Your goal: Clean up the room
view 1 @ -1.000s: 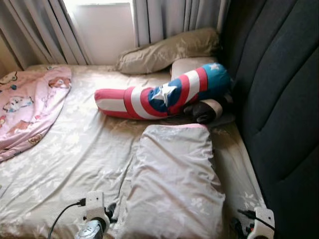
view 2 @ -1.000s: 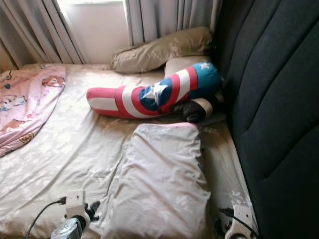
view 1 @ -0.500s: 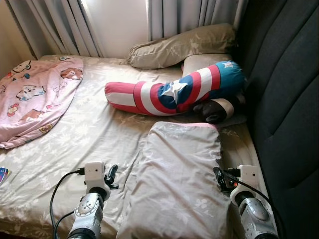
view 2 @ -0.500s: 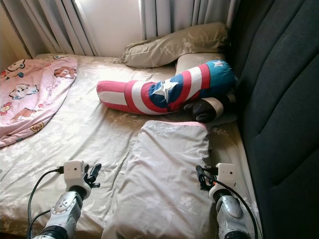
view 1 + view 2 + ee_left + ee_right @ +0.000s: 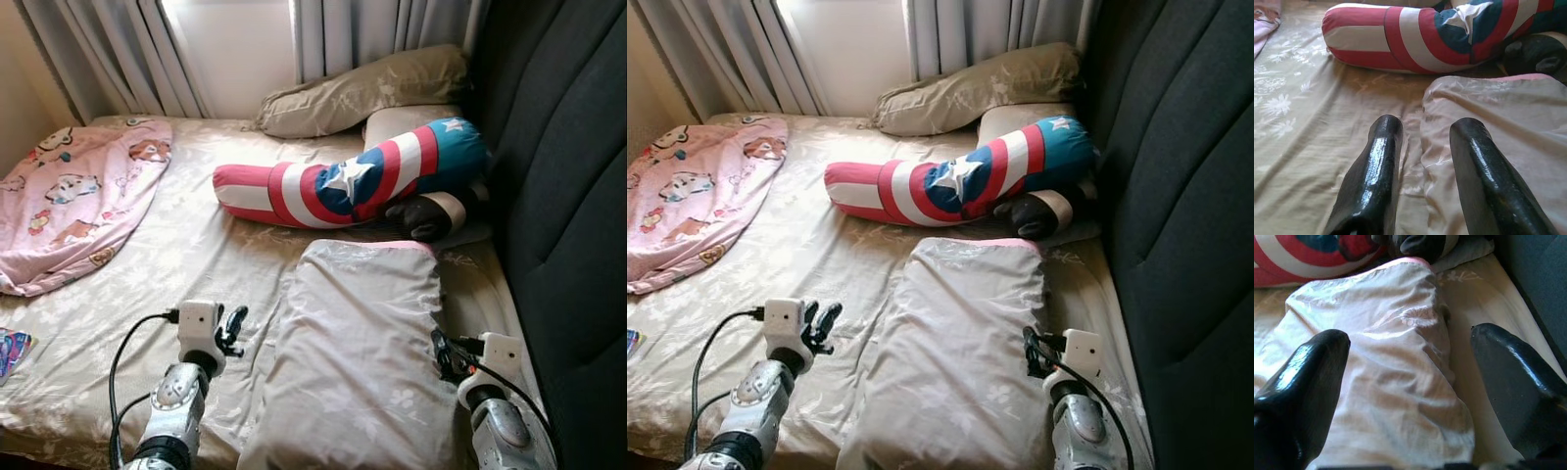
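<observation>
- Two grippers reach over a bed (image 5: pixel 167 264) covered with a beige flowered sheet, one on each side of a pale grey pillow (image 5: pixel 358 352) that lies lengthwise near the dark padded headboard (image 5: pixel 568 196).
- Left gripper (image 5: pixel 233 328) is held well above the sheet just beside the pillow's left edge; in the left wrist view its two black fingers (image 5: pixel 1374 181) stand apart with a gap between them and nothing held, one over the sheet and the other over the pillow's edge.
- Right gripper (image 5: pixel 443 354) is at the pillow's right edge, between the pillow and the headboard; in the right wrist view its fingers (image 5: pixel 1308 382) are spread wide, one over the pillow's cloth and the other over the strip of sheet beside it, and nothing is clamped between them.
- Beyond the pillow lies a long red, white and blue bolster with a white star (image 5: pixel 353 181), set across the bed.
- A dark rolled item with a pale band (image 5: pixel 436 213) lies just under the bolster's blue end, touching it; I cannot tell what it is.
- A khaki pillow (image 5: pixel 362 88) rests against the grey curtains (image 5: pixel 362 29) at the far end, with another pale pillow (image 5: pixel 402 122) beneath it.
- A pink blanket with cartoon prints (image 5: pixel 73 211) is bunched at the left side of the bed, well apart from the grippers.
- A small colourful item (image 5: pixel 10 351) lies at the left edge of the sheet.
</observation>
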Controlling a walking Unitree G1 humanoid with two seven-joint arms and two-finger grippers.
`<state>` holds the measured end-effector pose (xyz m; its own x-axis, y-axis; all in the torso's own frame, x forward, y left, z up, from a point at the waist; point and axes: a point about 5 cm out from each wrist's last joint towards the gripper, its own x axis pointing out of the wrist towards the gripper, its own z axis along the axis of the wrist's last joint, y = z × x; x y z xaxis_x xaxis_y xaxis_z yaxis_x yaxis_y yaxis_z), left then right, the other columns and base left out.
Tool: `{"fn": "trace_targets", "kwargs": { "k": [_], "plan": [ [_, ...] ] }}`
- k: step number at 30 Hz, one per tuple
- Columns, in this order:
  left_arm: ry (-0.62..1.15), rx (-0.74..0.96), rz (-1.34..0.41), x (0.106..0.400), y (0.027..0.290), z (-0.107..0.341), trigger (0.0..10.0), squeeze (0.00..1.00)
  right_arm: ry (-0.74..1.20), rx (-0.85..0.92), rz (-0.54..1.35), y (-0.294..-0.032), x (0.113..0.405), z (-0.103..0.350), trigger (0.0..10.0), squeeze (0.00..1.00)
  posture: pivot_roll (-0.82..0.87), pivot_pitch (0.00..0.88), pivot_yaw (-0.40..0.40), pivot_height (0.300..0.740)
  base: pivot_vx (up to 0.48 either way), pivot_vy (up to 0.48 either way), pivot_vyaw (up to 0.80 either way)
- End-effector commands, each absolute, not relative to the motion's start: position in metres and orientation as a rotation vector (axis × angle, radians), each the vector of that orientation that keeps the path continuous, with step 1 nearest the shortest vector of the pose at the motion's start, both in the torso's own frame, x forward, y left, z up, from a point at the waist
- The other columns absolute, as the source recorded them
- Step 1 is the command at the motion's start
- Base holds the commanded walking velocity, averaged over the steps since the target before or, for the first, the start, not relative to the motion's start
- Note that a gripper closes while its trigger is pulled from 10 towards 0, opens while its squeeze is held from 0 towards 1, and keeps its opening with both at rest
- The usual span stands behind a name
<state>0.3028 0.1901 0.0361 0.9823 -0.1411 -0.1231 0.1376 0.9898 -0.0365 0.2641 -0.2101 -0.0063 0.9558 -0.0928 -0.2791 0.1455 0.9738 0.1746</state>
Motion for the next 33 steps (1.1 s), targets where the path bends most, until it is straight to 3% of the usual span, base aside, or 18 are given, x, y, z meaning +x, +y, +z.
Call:
{"fn": "trace_targets", "kwargs": {
  "k": [1,13,29,33],
  "plan": [
    [0.126,-0.027,-0.15,0.304,0.19,0.038,10.0,0.0,0.248,0.204,-0.142,-0.211,0.267,-0.002,10.0,0.0,-0.06,0.0,0.055,0.74,0.0,0.0,0.0],
    [0.118,-0.074,-0.179,0.305,0.17,0.035,10.0,0.0,0.18,0.17,-0.122,-0.217,0.275,0.011,10.0,0.0,-0.06,0.0,0.015,0.74,0.0,0.0,0.0],
    [0.064,-0.085,-0.145,0.304,0.175,0.043,10.0,0.0,0.091,0.154,-0.122,-0.233,0.284,0.031,10.0,0.0,-0.04,0.0,0.052,0.74,0.0,0.0,0.0],
    [0.002,-0.092,-0.16,0.317,0.174,0.061,10.0,0.0,0.073,0.15,-0.122,-0.237,0.297,0.044,10.0,0.0,-0.03,0.0,0.008,0.74,0.0,0.0,0.0]
  ]
}}
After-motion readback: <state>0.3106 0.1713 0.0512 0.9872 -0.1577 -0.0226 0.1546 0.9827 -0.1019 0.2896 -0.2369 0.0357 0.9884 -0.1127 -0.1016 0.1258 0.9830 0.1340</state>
